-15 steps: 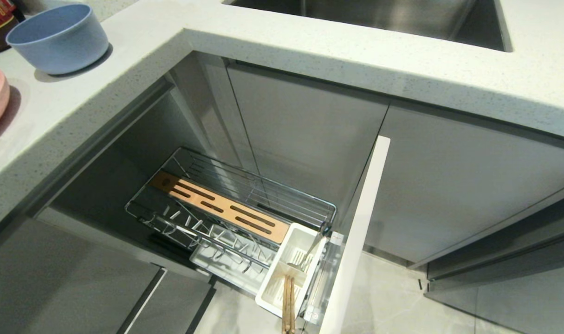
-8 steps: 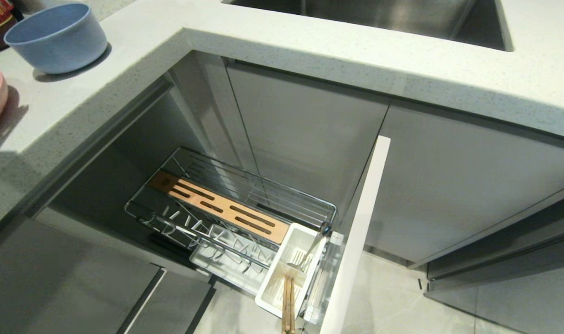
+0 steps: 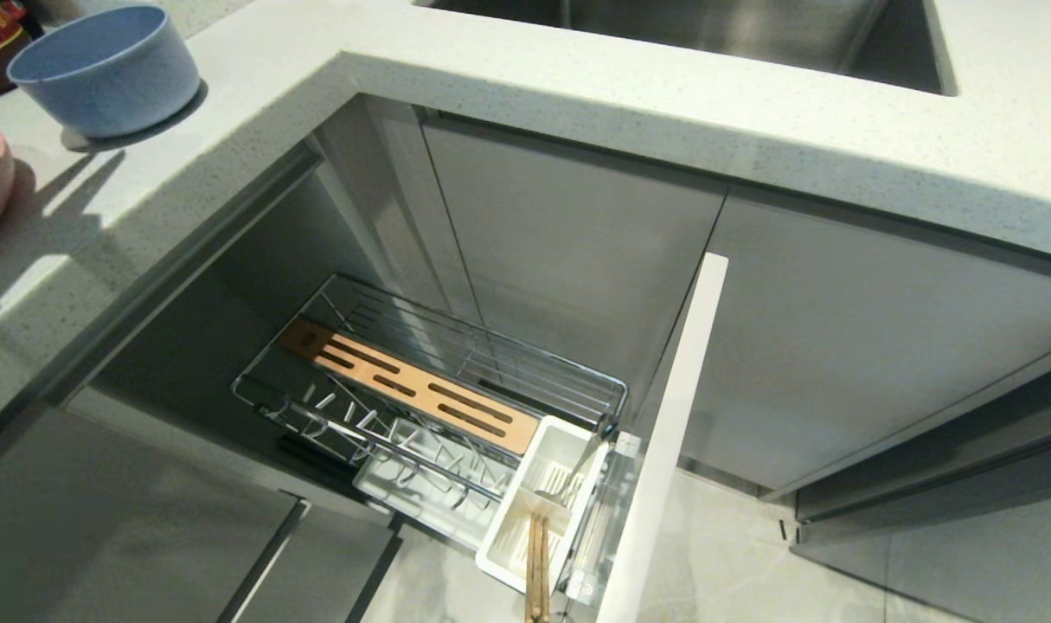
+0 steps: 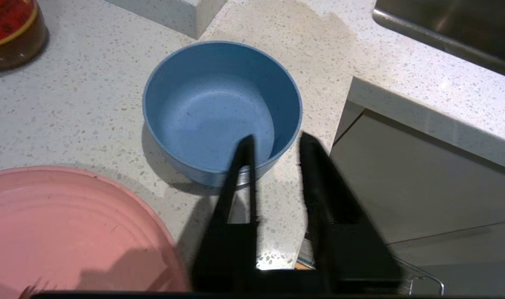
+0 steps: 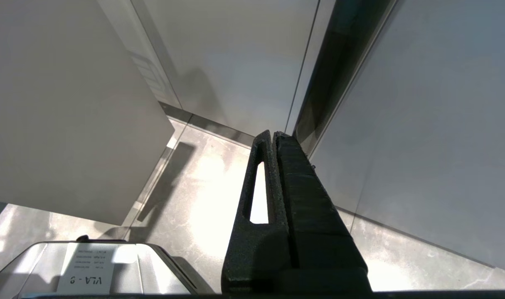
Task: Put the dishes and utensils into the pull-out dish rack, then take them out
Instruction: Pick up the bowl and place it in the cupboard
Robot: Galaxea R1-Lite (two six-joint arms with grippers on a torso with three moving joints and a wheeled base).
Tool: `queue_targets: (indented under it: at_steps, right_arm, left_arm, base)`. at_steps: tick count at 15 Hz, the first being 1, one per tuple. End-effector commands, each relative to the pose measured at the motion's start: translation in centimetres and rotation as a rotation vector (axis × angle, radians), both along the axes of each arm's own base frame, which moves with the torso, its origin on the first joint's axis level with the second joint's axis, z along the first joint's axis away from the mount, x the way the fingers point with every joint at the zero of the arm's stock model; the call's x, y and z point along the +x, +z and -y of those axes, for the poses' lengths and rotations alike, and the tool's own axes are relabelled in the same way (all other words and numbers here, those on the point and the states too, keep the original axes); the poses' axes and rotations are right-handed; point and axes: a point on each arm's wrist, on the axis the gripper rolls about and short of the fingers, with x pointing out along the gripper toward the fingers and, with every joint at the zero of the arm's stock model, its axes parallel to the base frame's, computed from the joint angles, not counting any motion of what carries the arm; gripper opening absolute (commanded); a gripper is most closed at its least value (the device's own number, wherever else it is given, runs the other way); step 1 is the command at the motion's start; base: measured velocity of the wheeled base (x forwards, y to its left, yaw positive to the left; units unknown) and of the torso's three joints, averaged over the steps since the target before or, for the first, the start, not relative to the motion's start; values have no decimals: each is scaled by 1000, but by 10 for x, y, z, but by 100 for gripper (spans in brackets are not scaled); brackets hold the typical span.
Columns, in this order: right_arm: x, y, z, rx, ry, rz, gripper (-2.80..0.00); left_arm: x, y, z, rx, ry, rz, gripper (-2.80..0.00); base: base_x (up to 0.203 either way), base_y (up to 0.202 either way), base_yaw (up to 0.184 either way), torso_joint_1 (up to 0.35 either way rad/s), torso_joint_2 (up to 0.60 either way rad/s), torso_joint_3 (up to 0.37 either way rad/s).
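- Left wrist view has the action: the left gripper [image 4: 274,143] hangs above the speckled white stone countertop [image 4: 82,104], its two black fingers [image 4: 244,166] parted a little with nothing between them, one tip over the near rim of the small round pale-blue plastic bowl [image 4: 213,99], the other just outside that rim. That looks like a line-up for pinching the bowl's wall.
- Beside the gripper, nearer the wrist, sits the wide shallow pink plastic plate [image 4: 65,228], apart from the bowl.
- A dark jar with a red label [image 4: 11,33] stands beyond the bowl.
- Below the counter edge, the chrome wire pull-out dish rack [image 3: 456,381] stands drawn out. Its white plastic cutlery cup [image 3: 538,497] holds the light-brown wooden chopsticks [image 3: 538,562] and the slim silver metal fork [image 3: 577,472].
- My read: utensils are loaded, dishes are not.
- The right gripper [image 5: 274,135], pressed together and empty, points at pale cabinet fronts [image 5: 235,62] and grey floor tile [image 5: 210,207].
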Motion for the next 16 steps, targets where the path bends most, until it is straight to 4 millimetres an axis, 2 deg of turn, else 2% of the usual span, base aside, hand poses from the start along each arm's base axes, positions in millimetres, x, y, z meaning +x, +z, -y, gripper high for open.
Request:
queue_targets:
  at_steps: [1, 6, 13, 16]
  right_arm:
    - [0, 0, 0, 0, 0, 0, -280]
    - [0, 0, 0, 0, -1, 0, -280]
    - [0, 0, 0, 0, 1, 0, -280]
    - [0, 0, 0, 0, -1, 0, -280]
  left_arm:
    - [9, -3, 1, -1, -6, -21, 0]
    - [27, -6, 8, 67, -44, -45, 0]
    - [65, -20, 16, 191, -72, -108, 0]
    - [72, -21, 16, 191, -70, -113, 0]
  base:
    - [0, 0, 0, 0, 0, 0]
    - [0, 0, 0, 0, 0, 0]
    - [0, 0, 0, 0, 0, 0]
    - [0, 0, 0, 0, 0, 0]
